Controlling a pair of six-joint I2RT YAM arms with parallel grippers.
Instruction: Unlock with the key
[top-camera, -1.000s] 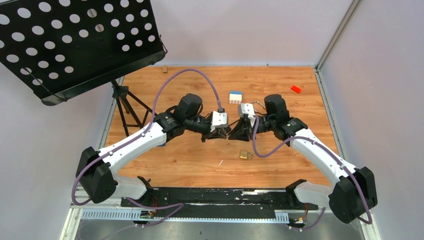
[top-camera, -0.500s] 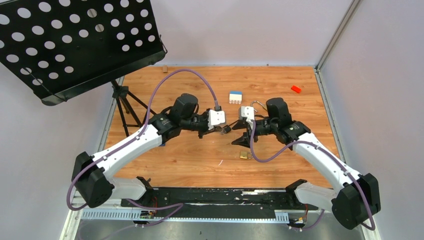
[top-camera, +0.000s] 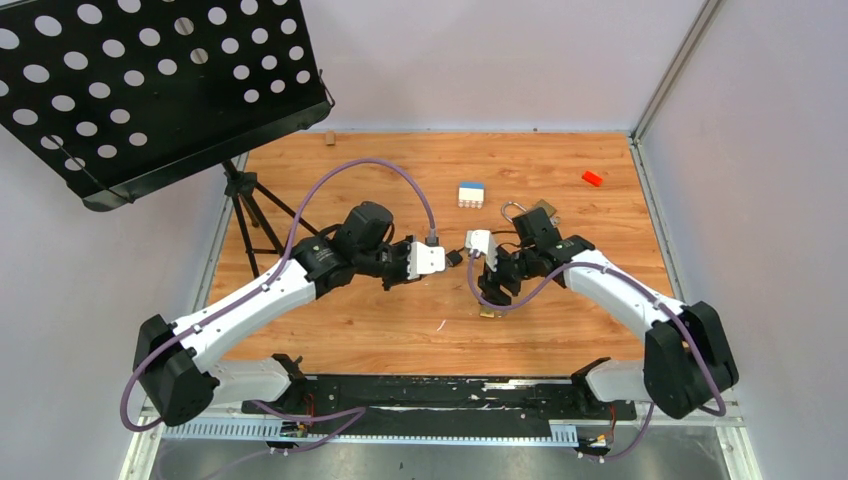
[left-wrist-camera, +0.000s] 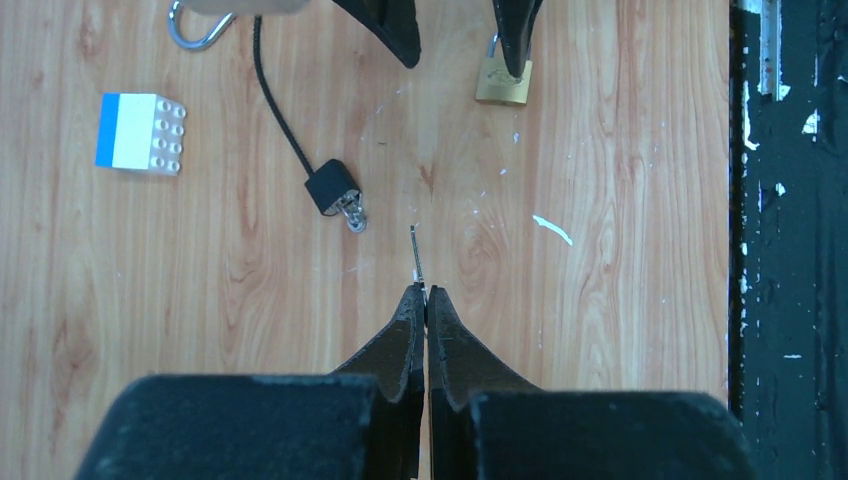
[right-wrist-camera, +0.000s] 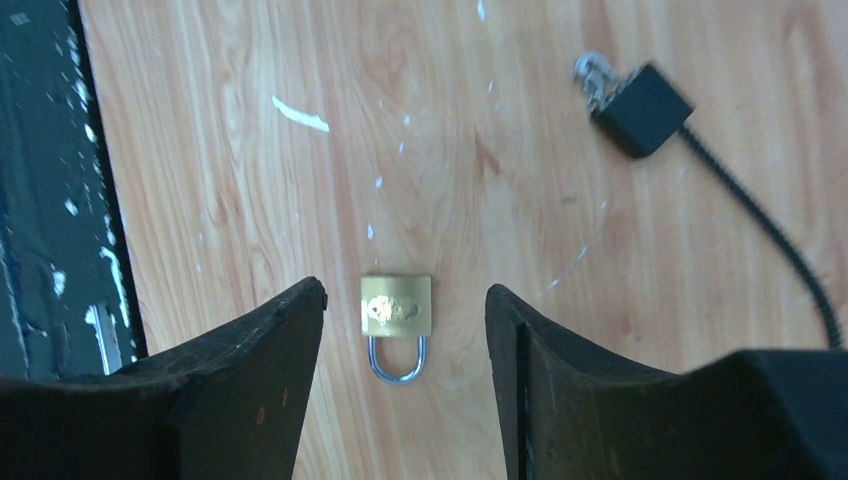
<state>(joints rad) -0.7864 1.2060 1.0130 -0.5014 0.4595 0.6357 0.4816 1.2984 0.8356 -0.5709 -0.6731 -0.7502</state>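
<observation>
Pinching key (left-wrist-camera: 415, 255) in tightly pressed jaws, left gripper (left-wrist-camera: 427, 296) aims its tip forward, likely for insertion | right gripper (right-wrist-camera: 405, 292) jaws spread astride padlock (right-wrist-camera: 396, 305) lying on table (right-wrist-camera: 250, 180), apparently to steady it | lock not yet opened

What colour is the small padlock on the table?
The padlock is brass gold, clearest in the right wrist view.

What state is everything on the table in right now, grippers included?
Left gripper: shut on the tiny flat grey metal key.
Right gripper: open, above the small brass padlock.
Key: pinched edge-on, tip sticking out, not in any lock.
Padlock: lying flat on the wood, shackle looks closed, not gripped.
Black cable with blocky black end: lying loose on the wood.
</observation>
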